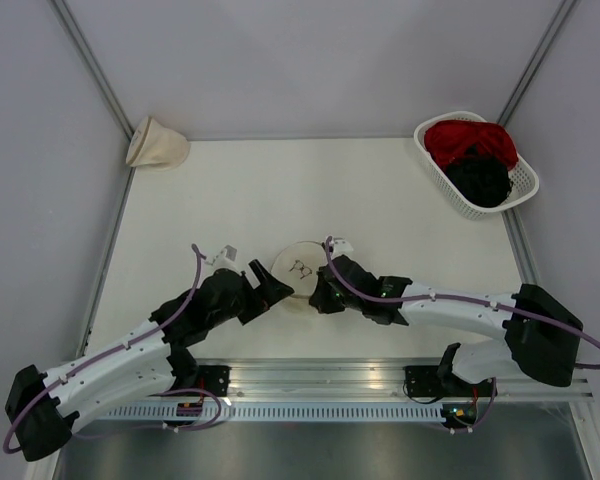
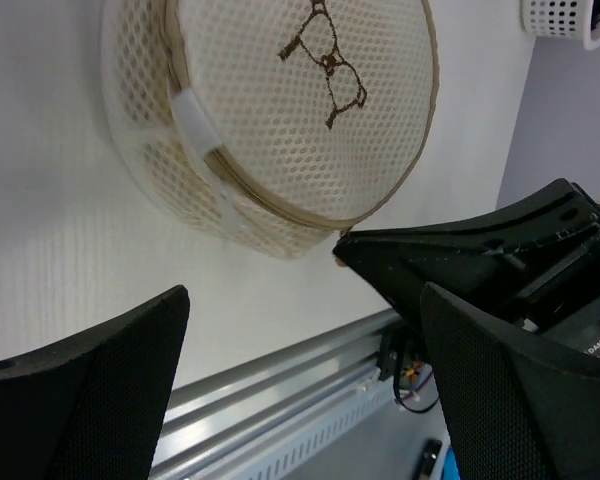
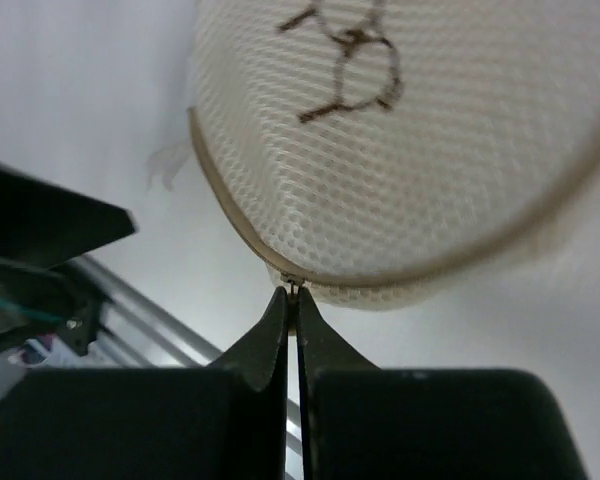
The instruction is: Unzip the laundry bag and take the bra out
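Observation:
The laundry bag (image 1: 298, 268) lies flat on the table between my two grippers, a round cream mesh disc with a dark spectacles-like mark on top (image 2: 310, 110) (image 3: 410, 130). My left gripper (image 1: 265, 283) (image 2: 305, 300) stands wide open just left of the bag with nothing between its fingers. At the bag's near edge my right gripper (image 1: 320, 295) (image 3: 292, 295) is shut, its tips pinching the small metal zipper pull (image 3: 294, 287). The zip runs closed around the rim. The bra is hidden.
A white basket (image 1: 525, 185) at the back right holds a red garment (image 1: 470, 140) and a black garment (image 1: 480, 178). A cone-shaped cream bag (image 1: 155, 143) lies in the back left corner. The aluminium rail (image 1: 310, 375) runs along the near edge.

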Tool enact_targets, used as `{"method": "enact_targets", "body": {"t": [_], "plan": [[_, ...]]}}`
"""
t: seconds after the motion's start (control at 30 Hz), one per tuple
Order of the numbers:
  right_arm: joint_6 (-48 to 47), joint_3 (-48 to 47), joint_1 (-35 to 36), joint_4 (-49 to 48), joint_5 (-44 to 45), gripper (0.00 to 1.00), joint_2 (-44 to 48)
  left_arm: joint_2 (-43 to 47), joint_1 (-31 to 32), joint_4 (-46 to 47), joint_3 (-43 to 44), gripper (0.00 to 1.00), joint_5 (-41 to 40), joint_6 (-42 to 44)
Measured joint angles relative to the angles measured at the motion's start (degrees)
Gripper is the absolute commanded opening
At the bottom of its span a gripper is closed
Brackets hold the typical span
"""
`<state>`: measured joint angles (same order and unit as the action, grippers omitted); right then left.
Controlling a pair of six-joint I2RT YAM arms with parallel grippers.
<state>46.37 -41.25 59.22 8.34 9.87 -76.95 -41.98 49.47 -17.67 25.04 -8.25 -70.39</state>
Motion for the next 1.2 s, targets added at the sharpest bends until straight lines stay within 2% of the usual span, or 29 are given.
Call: {"method": "enact_targets", "body": {"t": [0.23,0.33,0.5,0.6,0.63,0.7,0.73,0.8,0.83,0.93,1.03,1.2], "plan": [[0.9,0.0,3.7,-8.2,-11.3,0.01,-2.1,2.4,0.0,2.0,-3.1,0.98,3.4,-5.8],[0.9,0.0,3.7,-10.0,-13.6,0.00,-2.8,3.0,0.0,3.3,-4.5,0.90,3.1,-7.4],[0.4,0.0,4.0,-10.1,-14.1,0.00,-3.0,-0.4,0.0,7.7,-5.0,0.76,2.6,-8.4],[0.1,0.0,4.1,-10.1,-14.1,0.00,-3.0,-4.4,0.0,10.4,-5.1,0.63,2.2,-8.7],[0.0,0.0,4.1,-10.1,-14.1,0.00,-2.9,-5.8,0.0,11.3,-5.2,0.56,2.1,-8.7],[-0.3,0.0,4.2,-10.0,-13.9,0.00,-2.8,-8.3,0.0,13.3,-5.5,0.49,1.9,-8.9],[-0.4,0.0,4.2,-9.8,-13.9,0.00,-2.6,-9.4,0.0,14.0,-5.5,0.39,1.8,-9.0],[-0.8,0.0,4.3,-9.5,-13.6,0.00,-2.0,-10.8,0.0,15.1,-5.5,0.28,1.6,-9.0],[-1.0,0.0,4.3,-9.3,-13.4,0.00,-1.4,-11.3,0.0,15.5,-5.5,0.17,1.4,-9.0],[-1.6,-0.2,4.3,-8.2,-12.3,0.00,-0.3,-11.3,0.0,15.9,-5.5,0.07,0.7,-9.0],[-2.4,-1.3,4.3,-5.7,-11.1,0.00,-0.1,-10.6,0.0,15.5,-4.9,0.02,-0.9,-8.9],[-4.2,-4.1,4.4,-1.1,-8.4,0.00,-0.3,-9.1,0.0,13.0,-3.3,0.02,-4.1,-8.0]]}}
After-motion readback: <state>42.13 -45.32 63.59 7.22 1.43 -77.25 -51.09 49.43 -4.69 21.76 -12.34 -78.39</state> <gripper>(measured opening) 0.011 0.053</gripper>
